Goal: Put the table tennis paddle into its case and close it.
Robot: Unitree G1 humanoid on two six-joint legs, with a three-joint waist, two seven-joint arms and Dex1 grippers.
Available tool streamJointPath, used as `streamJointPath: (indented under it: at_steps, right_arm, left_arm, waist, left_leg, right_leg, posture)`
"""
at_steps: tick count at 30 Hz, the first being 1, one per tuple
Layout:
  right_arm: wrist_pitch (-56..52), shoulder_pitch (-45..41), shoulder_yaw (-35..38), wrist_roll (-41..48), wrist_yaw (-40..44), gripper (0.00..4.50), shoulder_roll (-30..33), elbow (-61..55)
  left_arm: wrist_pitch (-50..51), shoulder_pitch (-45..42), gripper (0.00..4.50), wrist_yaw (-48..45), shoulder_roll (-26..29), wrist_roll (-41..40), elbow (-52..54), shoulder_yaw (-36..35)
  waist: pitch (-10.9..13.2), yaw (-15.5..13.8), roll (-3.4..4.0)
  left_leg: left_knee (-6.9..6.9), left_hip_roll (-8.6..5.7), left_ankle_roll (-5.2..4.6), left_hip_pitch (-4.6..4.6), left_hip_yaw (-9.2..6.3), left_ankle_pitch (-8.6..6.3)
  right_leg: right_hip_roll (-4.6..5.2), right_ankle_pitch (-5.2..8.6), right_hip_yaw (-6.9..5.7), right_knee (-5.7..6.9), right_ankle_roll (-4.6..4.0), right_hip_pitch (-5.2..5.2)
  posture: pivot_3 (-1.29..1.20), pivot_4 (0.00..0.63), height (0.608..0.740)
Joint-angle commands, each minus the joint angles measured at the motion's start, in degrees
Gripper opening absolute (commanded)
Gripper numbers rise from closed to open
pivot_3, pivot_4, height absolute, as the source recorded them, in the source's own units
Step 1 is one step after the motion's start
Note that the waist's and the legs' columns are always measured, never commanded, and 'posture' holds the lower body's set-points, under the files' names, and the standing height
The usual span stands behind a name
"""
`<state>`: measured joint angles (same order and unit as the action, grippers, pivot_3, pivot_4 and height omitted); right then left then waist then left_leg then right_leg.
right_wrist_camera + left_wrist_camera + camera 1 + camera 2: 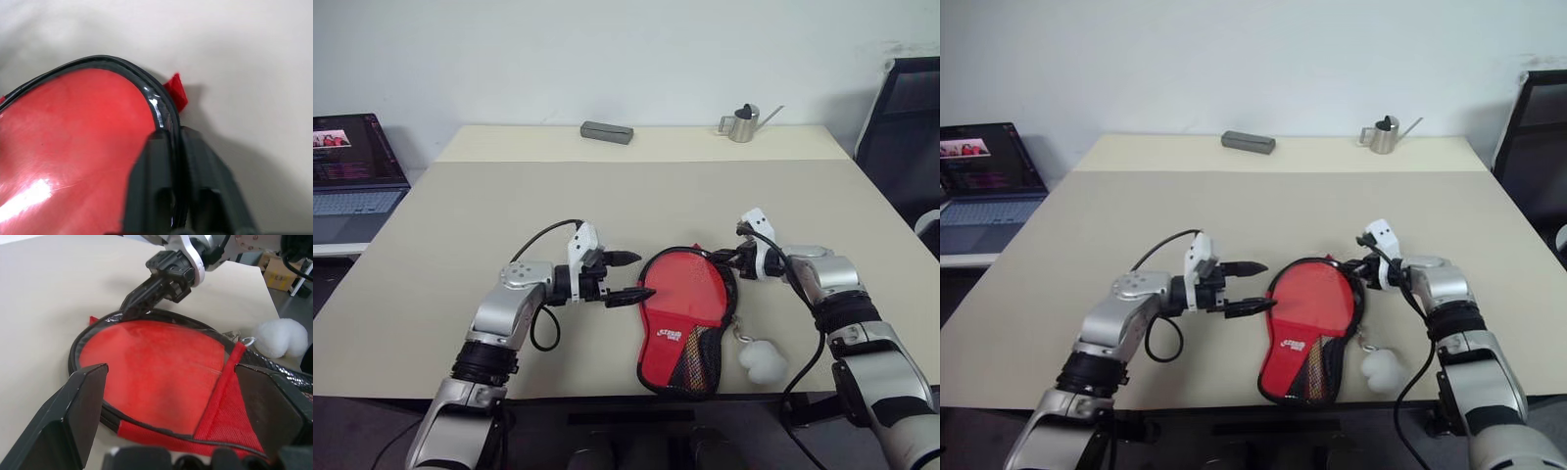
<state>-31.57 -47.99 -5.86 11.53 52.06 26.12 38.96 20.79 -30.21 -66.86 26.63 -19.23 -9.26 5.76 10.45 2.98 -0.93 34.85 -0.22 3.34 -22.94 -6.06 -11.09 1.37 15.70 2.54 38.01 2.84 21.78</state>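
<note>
- We see the case lying flat near the front edge of the matte beige table, between the two arms, its round end pointing away from the robot and its narrow end toward the table's front edge.
- Its upper face is red: a glossy clear panel over the round part, woven red fabric with a white logo lower down, and black mesh at the narrow end. A black zipper rim runs round the outline.
- A fluffy white pom-pom charm rests on the table just beside the case's narrow end, on the robot's right, joined to it by a small metal ring.
- Through the clear panel the surface looks smooth and red; we cannot tell whether this is the table tennis paddle inside.
- Our right gripper is clenched, its two black fingers pinched on the black zipper rim at the round end's far right edge; a small red fabric tab sticks out just beside them.
- Our left gripper is released, its two black fingers spread apart and pointing toward the case's left edge, the lower fingertip at the rim; we cannot tell whether it touches.
- At the table's far edge lie a flat grey rectangular block and a small shiny metal watering can with a thin spout, well apart.
- An open laptop sits on a lower surface off the table's left side.
</note>
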Motion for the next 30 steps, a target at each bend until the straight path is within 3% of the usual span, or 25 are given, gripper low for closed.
streamJointPath:
  at_steps: [1,16,28,30]
  right_arm:
    - [2.7,-1.9,-0.6,-1.9,-0.2,0.01,-1.0,1.3]
    - [13.9,-14.6,-0.5,-6.9,-0.9,0.01,-9.8,14.3]
    - [17.1,-16.0,-1.4,-11.4,-2.7,0.01,-11.3,19.9]
    - [16.5,-16.3,-0.6,-11.1,-3.4,0.46,-11.1,20.2]
  left_arm:
    - [-0.3,0.4,4.50,-0.1,0.7,-1.3,3.1,-0.8]
    - [0.2,2.0,4.50,0.3,1.3,-1.1,4.6,-0.4]
    - [-0.7,1.8,4.50,0.2,1.0,-0.2,3.8,0.9]
    - [-1.0,1.5,4.50,-0.1,0.9,0.0,3.4,1.3]
  waist:
    - [0.0,0.1,0.00]
    - [0.2,1.7,0.06]
    - [0.2,1.7,0.07]
    - [0.2,1.7,0.07]
  left_leg:
    - [0.00,0.00,0.00,0.00,0.00,0.00]
    - [-0.04,0.18,-0.03,-0.08,0.06,0.03]
    - [-0.08,0.16,-0.03,-0.14,0.06,0.03]
    - [-0.09,0.16,-0.03,-0.15,0.07,0.03]
  right_leg:
    - [0.00,0.00,0.00,0.00,0.00,0.00]
    - [-0.18,-0.10,0.08,0.14,-0.17,0.25]
    - [-0.17,-0.21,0.10,0.15,-0.36,0.36]
    - [-0.16,-0.22,0.10,0.15,-0.37,0.36]
  posture:
    - [0.00,0.150,0.740]
    - [0.00,0.150,0.740]
    - [0.00,0.150,0.740]
    - [0.00,0.150,0.740]
